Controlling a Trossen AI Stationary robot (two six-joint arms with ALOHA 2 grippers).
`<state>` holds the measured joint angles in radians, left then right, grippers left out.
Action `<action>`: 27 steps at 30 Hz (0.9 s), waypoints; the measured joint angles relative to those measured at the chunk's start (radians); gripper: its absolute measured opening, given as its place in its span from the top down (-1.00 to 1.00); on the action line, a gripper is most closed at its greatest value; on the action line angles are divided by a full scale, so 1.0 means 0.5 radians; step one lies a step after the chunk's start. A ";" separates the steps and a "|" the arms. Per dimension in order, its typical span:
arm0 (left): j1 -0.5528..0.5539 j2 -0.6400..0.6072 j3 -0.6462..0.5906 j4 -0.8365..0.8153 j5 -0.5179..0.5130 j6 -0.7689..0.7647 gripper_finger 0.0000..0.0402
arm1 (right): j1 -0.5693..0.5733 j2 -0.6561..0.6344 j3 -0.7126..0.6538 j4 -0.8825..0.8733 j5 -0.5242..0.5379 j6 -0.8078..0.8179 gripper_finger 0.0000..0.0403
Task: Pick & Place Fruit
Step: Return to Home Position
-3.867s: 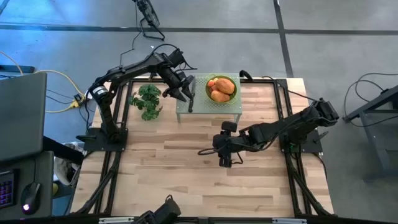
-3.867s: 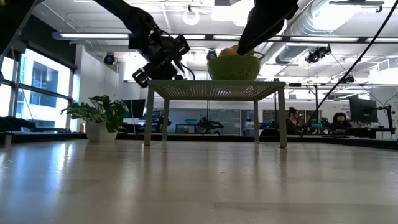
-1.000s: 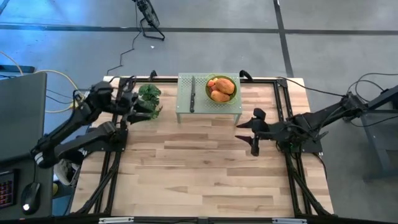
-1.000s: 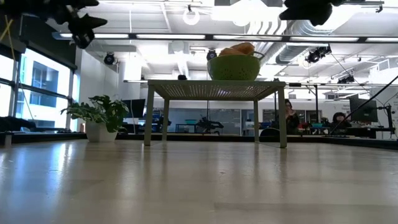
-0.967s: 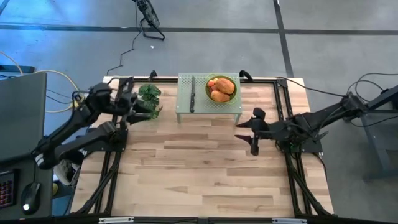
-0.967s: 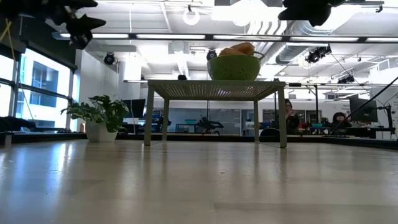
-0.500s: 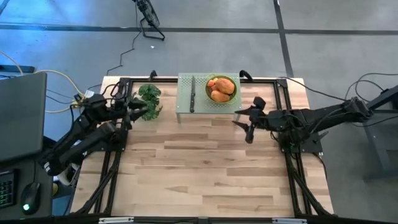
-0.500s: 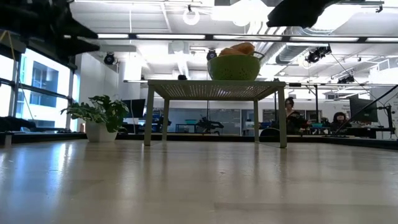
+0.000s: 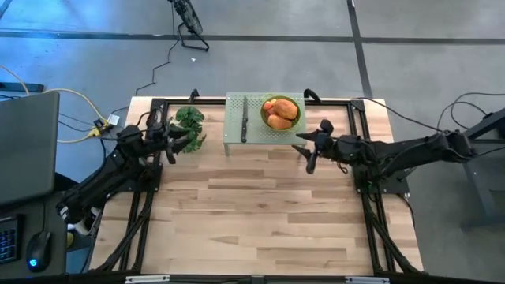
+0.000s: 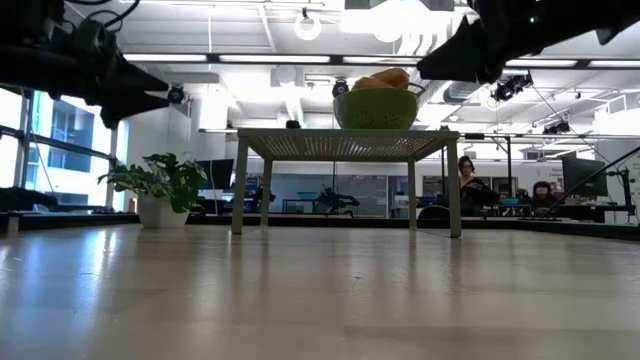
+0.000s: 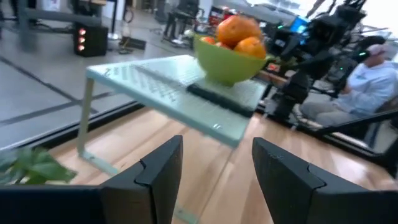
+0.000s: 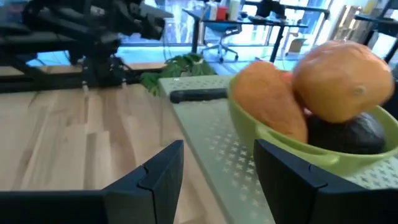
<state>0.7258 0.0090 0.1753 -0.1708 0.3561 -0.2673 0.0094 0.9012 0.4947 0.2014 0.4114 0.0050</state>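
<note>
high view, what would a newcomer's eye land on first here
The bright green bowl heaped with orange fruit draws the eye first, standing on the pale green shelf at the far edge of the table, with a dark knife lying beside it. Next, the left claw hangs open and empty by the leafy plant, and the right claw hangs open and empty near the shelf's right front corner.

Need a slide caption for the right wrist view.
Open right end effector faces a shelf holding a knife and a bowl of fruit.
</note>
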 joint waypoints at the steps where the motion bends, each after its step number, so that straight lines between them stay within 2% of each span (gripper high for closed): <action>1: 0.000 -0.002 -0.020 0.009 -0.026 0.001 0.05 | -0.015 -0.001 -0.013 0.018 -0.001 0.020 0.07; 3: 0.000 -0.002 -0.039 0.006 -0.072 0.030 0.05 | -0.051 -0.004 -0.042 0.027 -0.057 0.053 0.07; 7: 0.000 -0.003 -0.078 -0.029 -0.087 0.084 0.05 | -0.158 -0.001 -0.123 0.072 -0.318 0.122 0.07; 17: 0.000 -0.004 -0.167 -0.001 -0.055 0.159 0.05 | -0.431 -0.107 -0.395 0.315 -0.633 0.244 0.07; 27: 0.000 -0.002 -0.173 -0.020 -0.014 0.217 0.05 | -0.637 -0.576 -0.706 0.327 -0.684 0.364 0.07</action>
<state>0.7259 0.0082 0.0888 -0.1809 0.3489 -0.1590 -0.3090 0.6134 0.1417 0.3651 0.0696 0.1869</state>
